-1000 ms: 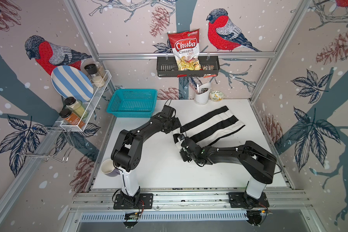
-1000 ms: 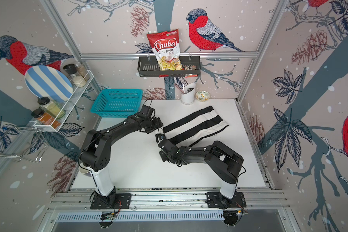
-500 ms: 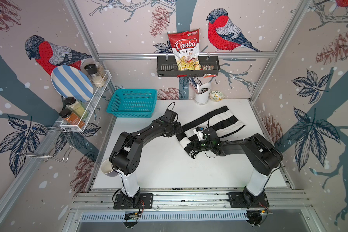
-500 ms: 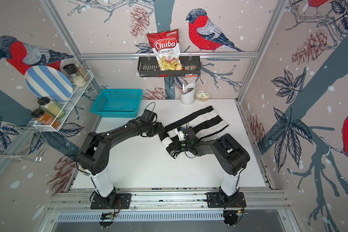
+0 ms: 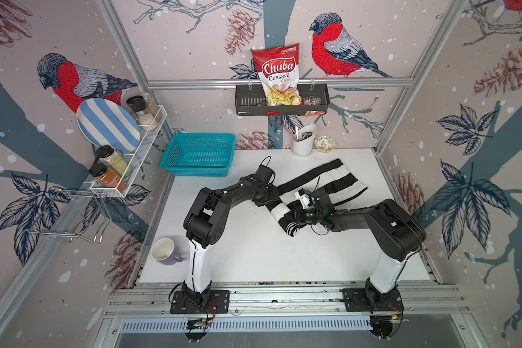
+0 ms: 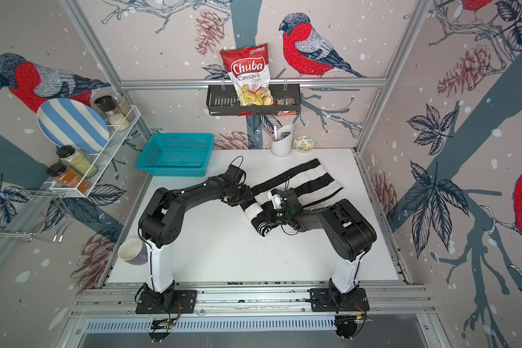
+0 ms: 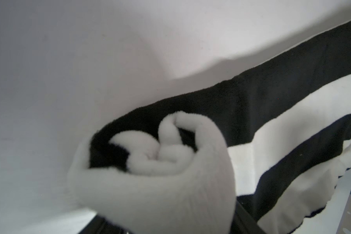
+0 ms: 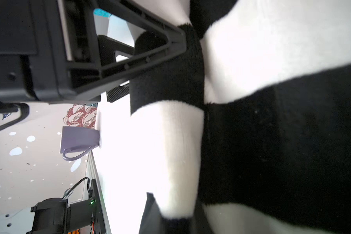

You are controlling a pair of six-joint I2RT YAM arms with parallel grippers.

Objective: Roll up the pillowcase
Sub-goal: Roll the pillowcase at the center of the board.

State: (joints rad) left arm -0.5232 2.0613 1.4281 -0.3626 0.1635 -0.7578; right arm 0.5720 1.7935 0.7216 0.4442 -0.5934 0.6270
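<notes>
So the right gripper (image 5: pixel 297 217) sits low on the near end of the roll (image 5: pixel 288 224), and the left gripper (image 5: pixel 269 197) is at its far-left end. The right one is pinching fabric, but honestly, I can't tell from any view whether the left one is pinching it too or just resting there with the jaws apart, because the plush hides it.

My worry is that the roll is loose. In the left wrist view the roll end (image 7: pixel 156 154) is a floppy swirl with gaps, not a tight coil. If either arm lets go or pulls off at an angle, it probably springs open. One end getting ahead of the other would skew it into a cone.

The pillowcase (image 5: pixel 329 182) is thick and fuzzy with broad black and white stripes. It lies right of centre on the table (image 5: pixel 253 259), with the rolled part along its left side. The flat rest spreads far-right and is a bit wavy along the edge.
</notes>
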